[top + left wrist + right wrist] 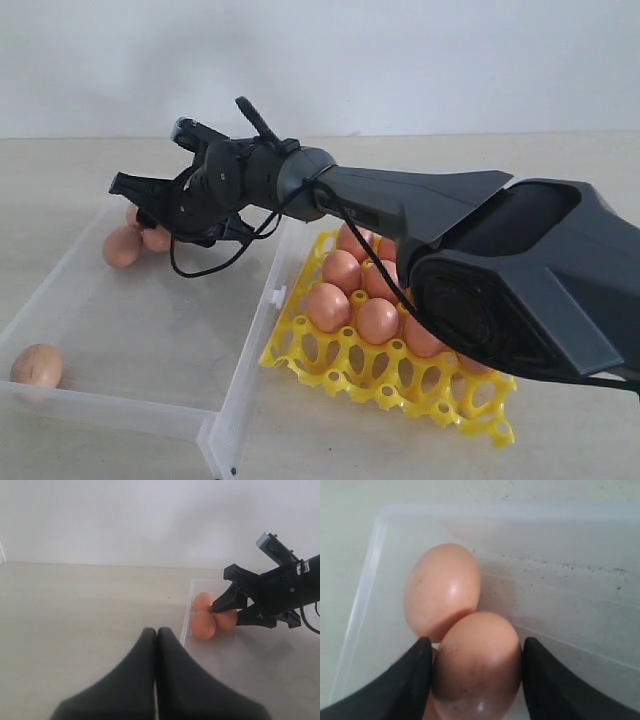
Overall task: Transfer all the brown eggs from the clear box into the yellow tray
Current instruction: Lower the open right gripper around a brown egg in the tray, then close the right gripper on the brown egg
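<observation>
Pinkish-brown oval eggs [342, 270] fill the upper cups of the bright yellow lattice tray [400, 385], centre-right; the lower cups stand empty. Four remain in the shallow clear plastic box [245, 350] at left: three clustered upper left, one lone egg [37, 365] lower left. The black right gripper [476, 647], stretched across the box, has its jaws pinching a clustered egg [475, 680]. The left gripper [156, 635] hovers over the pale counter [75, 620], jaws pressed together.
</observation>
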Motion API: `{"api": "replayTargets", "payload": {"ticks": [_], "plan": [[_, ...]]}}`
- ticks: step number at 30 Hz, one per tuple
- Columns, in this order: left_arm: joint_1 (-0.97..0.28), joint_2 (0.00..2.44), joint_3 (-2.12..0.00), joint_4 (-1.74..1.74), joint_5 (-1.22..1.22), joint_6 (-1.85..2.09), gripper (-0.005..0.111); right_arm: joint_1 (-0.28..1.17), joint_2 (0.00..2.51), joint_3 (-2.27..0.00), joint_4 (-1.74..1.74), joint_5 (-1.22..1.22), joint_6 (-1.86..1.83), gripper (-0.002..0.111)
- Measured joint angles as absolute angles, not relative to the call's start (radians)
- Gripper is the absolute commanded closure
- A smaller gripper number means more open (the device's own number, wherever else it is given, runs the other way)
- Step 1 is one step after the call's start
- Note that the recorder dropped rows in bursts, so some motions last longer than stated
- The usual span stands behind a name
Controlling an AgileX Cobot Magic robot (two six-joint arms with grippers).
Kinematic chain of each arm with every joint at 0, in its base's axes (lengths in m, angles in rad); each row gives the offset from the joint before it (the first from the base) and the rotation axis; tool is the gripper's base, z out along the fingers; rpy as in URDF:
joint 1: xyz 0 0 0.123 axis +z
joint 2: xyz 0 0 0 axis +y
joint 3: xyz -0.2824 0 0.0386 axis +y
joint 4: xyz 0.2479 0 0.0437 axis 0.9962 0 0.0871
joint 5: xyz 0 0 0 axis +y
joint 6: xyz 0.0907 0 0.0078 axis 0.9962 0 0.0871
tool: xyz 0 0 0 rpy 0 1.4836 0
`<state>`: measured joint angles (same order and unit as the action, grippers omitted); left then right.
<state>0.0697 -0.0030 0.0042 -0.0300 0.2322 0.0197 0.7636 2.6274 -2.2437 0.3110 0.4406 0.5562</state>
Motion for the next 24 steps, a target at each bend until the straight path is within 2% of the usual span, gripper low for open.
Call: {"api": "replayTargets", "payload": {"ticks": [3,7,10,15,24], "plan": [[0.07,-0.003,0.004,-0.03,0.232,0.02,0.111,0.761,2.627,-2.244,0.313,0.435,0.521,0.092],[0.07,-0.003,0.004,-0.03,0.232,0.02,0.111,0.76,2.627,-2.244,0.313,0.427,0.496,0.096],[0.07,-0.003,0.004,-0.03,0.232,0.02,0.111,0.76,2.627,-2.244,0.311,0.42,0.408,0.109],[0.07,-0.003,0.004,-0.03,0.232,0.02,0.111,0.788,2.584,-2.242,0.246,0.398,0.23,0.108],[0.07,-0.003,0.004,-0.03,0.232,0.02,0.111,0.814,2.48,-2.241,0.186,0.388,0.192,0.108]]}}
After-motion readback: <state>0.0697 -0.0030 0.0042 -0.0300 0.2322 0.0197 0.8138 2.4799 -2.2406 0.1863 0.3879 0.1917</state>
